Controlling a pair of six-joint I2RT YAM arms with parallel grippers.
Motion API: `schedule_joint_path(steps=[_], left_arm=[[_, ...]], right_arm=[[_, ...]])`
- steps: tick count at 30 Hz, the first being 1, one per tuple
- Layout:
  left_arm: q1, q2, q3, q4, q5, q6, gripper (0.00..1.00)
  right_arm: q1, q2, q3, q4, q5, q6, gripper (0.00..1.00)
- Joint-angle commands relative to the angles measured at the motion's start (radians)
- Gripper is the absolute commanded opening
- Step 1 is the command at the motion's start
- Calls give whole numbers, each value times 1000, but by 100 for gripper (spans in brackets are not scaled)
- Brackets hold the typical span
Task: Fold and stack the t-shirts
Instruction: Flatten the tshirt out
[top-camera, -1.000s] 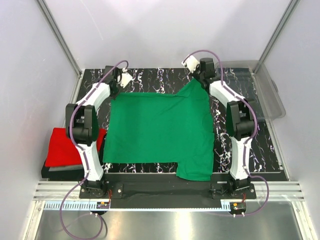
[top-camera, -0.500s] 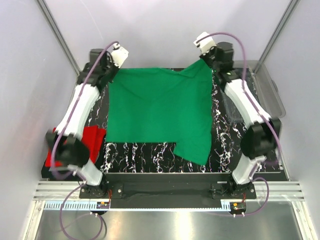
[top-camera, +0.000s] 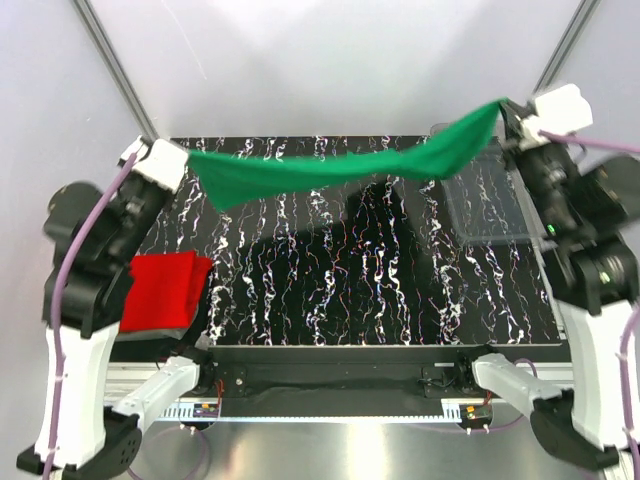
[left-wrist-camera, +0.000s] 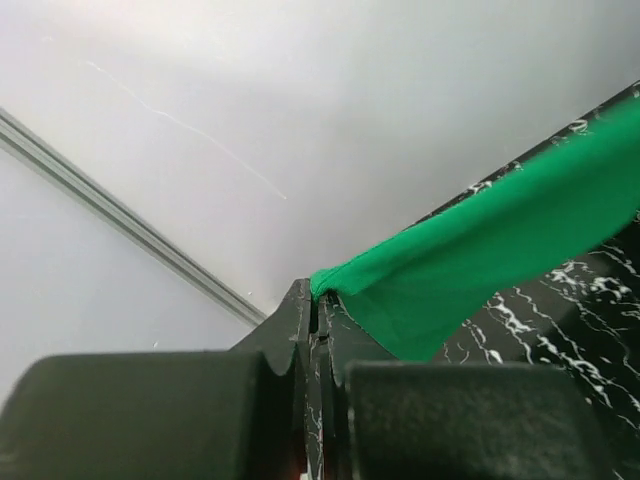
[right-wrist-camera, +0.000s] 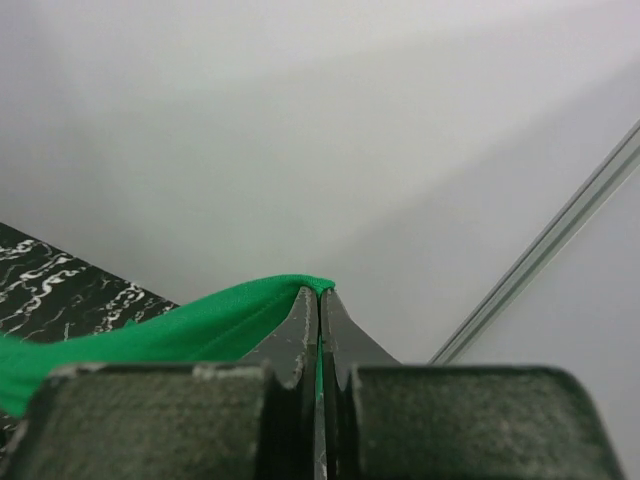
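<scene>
The left gripper (left-wrist-camera: 318, 300) is clenched on one end of the bright green cloth t-shirt (top-camera: 330, 170), and the right gripper (right-wrist-camera: 320, 295) is pinched tight on the opposite end. Between them the shirt hangs in the air as a sagging band above the black, white-veined table (top-camera: 350, 300). A folded red cloth t-shirt (top-camera: 160, 290) lies at the table's left edge. A clear plastic bin (top-camera: 485, 205) sits at the far right.

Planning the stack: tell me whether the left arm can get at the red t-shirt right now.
Probably not yet: the left claw is shut on the green t-shirt, though the red t-shirt lies uncovered nearby.
</scene>
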Motion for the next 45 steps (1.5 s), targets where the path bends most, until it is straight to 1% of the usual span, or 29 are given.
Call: schedule_joint_path(steps=[1,3,4,8,9,12,16,17,20,22,23,24,25,26,28,29,31,32,33,34,35,37,38,39,41,42,43,45], left_arm=[[0,-52,-10,-40,91,-31,0],[18,-84,8,-53,141,-54,0],[27,-90,19,-54,158,-65,0],[89,-78,100,-54,214,-111,0],[93,-72,123,-54,212,-111,0],[101,-35,139,-53,183,-90,0],[101,30,143,-39,126,-74,0],[101,58,139,-33,114,-70,0],[101,119,96,-30,71,-38,0],[100,149,18,-19,66,-19,0],[101,190,-34,-16,47,-15,0],[101,216,-63,-10,30,-4,0],[100,248,-85,-1,14,10,0],[101,320,-103,4,-9,22,0],[103,403,-139,19,-23,54,0],[104,491,-148,25,-27,62,0],[106,592,-139,45,-39,76,0],[106,698,-115,50,-49,79,0],[104,757,-93,53,-50,81,0],[106,815,-66,45,-73,76,0],[107,918,-18,44,-97,73,0],[106,1012,37,29,-128,76,0],[109,1079,80,26,-156,79,0],[110,1103,94,24,-170,82,0],[118,1165,146,25,-217,85,0],[121,1182,165,25,-231,85,0],[126,1199,183,25,-245,84,0],[129,1236,232,25,-257,79,0]], right_arm=[[9,-51,-18,-126,-62,56,0],[9,-102,7,-152,-128,65,0],[7,-112,19,-155,-138,70,0],[7,-94,123,-167,-126,75,0],[7,-80,163,-164,-113,58,0],[9,-10,212,-114,-65,13,0],[7,88,225,-17,-35,-27,0],[7,123,216,30,-34,-36,0],[7,194,159,93,-40,-59,0],[7,225,59,143,-50,-82,0],[6,257,27,193,-55,-86,0],[3,279,-37,218,-67,-97,0],[3,302,-66,239,-72,-103,0],[0,353,-93,277,-76,-106,0],[-3,415,-160,308,-89,-116,0],[-5,484,-180,343,-93,-122,0],[-9,565,-231,367,-93,-131,0],[-11,664,-235,415,-89,-136,0],[-17,720,-223,425,-74,-142,0],[-20,842,-203,428,-63,-148,0],[-23,901,-177,434,-48,-151,0],[-34,1025,-64,424,-6,-163,0],[-33,1132,-17,405,8,-168,0],[-36,1180,73,399,61,-172,0],[-36,1284,166,370,92,-159,0],[-36,1309,253,338,107,-139,0],[-36,1355,299,318,118,-127,0],[-36,1389,393,282,137,-91,0]])
